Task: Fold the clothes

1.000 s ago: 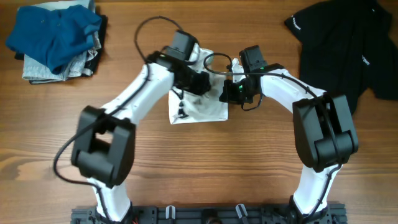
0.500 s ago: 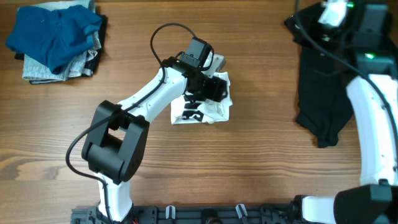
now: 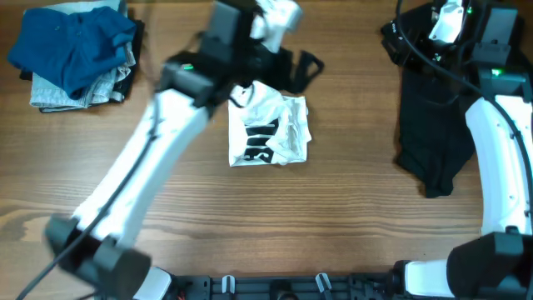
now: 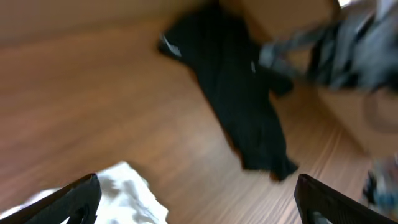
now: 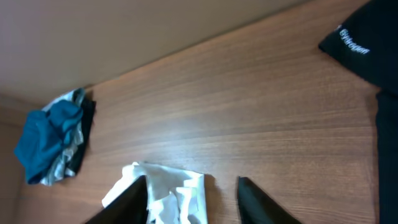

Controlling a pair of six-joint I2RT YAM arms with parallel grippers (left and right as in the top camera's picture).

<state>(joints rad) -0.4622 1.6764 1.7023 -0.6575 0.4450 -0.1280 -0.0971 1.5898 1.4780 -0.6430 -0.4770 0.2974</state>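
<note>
Overhead looks straight down; both high, oblique wrist views share the T-shirt (image 3: 275, 137).

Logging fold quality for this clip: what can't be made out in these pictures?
Left gripper: overhead, motion-blurred; left wrist view blurred too.
White folded T-shirt with black slanted print: left wrist view, cut by the bottom edge.
Black fabric garment with small white logos: overhead, its top lies under the right arm; right wrist view, cut by the right edge.
Right gripper: overhead, fingers lost among its wrist and cables.
</note>
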